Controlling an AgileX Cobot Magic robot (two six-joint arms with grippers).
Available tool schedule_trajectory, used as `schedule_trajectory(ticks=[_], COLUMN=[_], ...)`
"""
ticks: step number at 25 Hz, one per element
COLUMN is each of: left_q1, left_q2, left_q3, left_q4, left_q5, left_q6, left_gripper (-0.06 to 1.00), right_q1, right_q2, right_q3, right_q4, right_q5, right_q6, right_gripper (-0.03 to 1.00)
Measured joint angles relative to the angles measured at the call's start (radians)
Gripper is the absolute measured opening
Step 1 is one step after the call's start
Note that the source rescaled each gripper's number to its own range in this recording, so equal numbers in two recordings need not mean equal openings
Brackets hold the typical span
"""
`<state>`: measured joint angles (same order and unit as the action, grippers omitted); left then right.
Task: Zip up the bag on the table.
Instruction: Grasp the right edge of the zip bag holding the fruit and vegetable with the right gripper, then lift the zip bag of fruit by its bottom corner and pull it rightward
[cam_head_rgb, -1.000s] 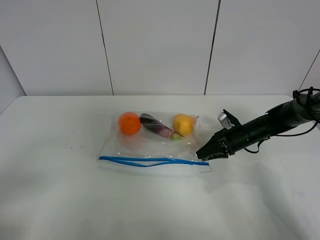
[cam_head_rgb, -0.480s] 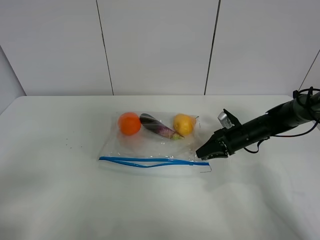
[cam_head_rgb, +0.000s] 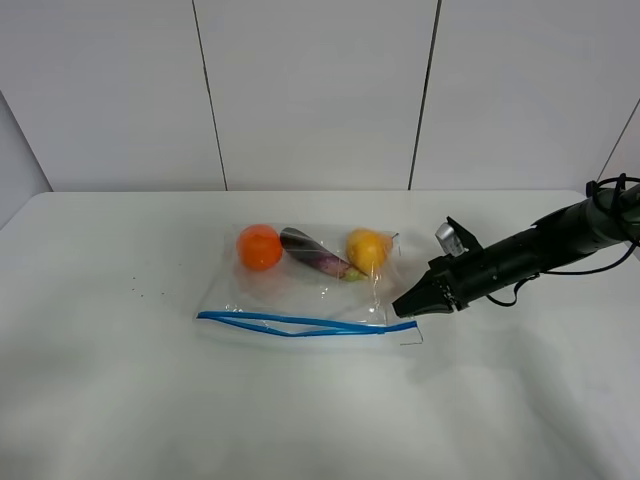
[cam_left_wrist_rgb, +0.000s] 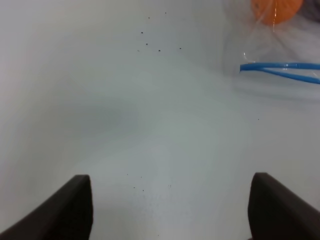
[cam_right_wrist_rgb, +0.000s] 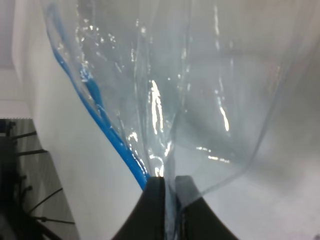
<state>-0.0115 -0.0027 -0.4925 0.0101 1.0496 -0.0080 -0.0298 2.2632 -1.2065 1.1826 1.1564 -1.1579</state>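
Observation:
The clear bag lies flat on the white table, with an orange, a purple eggplant and a yellow pear inside. Its blue zipper strip runs along the near edge, with the two tracks apart in the middle. My right gripper is shut on the bag's right edge by the zipper end; the right wrist view shows the closed tips pinching the plastic next to the blue strip. My left gripper is open and empty above bare table, left of the zipper's left end.
White wall panels stand behind the table. A few dark specks lie on the table left of the bag. The right arm and its cables reach in from the right edge.
My right gripper has just shut on the bag's right corner. The fruit has barely moved.

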Motion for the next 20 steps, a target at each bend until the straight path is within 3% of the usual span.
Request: schedule_trajectory(ticks=[6,13,20], left_q1=[0.0,0.0,0.0], left_q2=[0.0,0.0,0.0], left_q3=[0.0,0.0,0.0], left_q4=[0.0,0.0,0.0], left_q5=[0.0,0.0,0.0], left_q6=[0.0,0.0,0.0], left_gripper=[0.89,0.89,0.89], right_q1=[0.0,0.0,0.0], right_q2=[0.0,0.0,-0.019], right_q3=[0.0,0.0,0.0], right_q4=[0.077,0.1,0.163], right_q5=[0.049,0.05,0.05], right_q6=[0.065,0.226,0.254], right_gripper=[0.0,0.0,0.0])
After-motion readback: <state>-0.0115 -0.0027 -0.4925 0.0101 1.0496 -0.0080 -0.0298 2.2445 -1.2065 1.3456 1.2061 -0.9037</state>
